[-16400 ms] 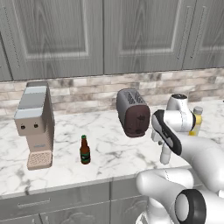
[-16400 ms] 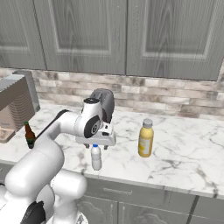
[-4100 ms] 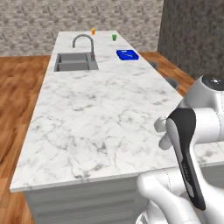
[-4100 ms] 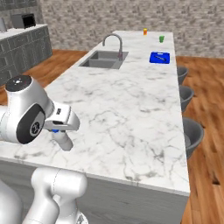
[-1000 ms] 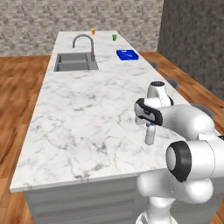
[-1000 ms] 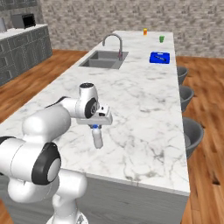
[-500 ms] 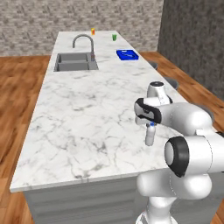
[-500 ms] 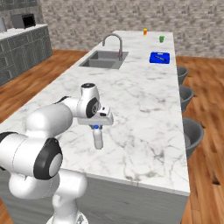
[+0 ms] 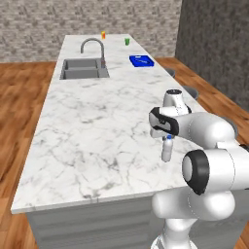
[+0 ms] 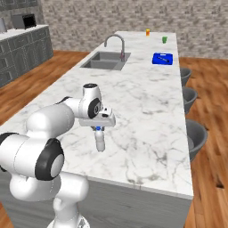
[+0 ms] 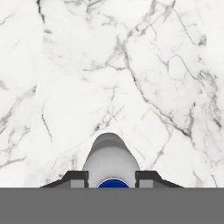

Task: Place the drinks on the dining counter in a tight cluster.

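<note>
Gripper (image 10: pixel 98 129) clamps water bottle (image 10: pixel 100 141) | hand view — blue cap (image 11: pixel 113 183)

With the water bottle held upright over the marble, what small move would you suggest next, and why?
Probably ease straight down, then open. The claw is shut on the water bottle at its blue cap, upright, its base at or just above the dining counter. No other drinks stand nearby, so this spot can start the cluster.

One water bottle (image 9: pixel 167 150), one sink (image 9: pixel 84 68), one faucet (image 9: pixel 92 46), two cups — orange (image 9: pixel 103 35) and green (image 9: pixel 127 42).
</note>
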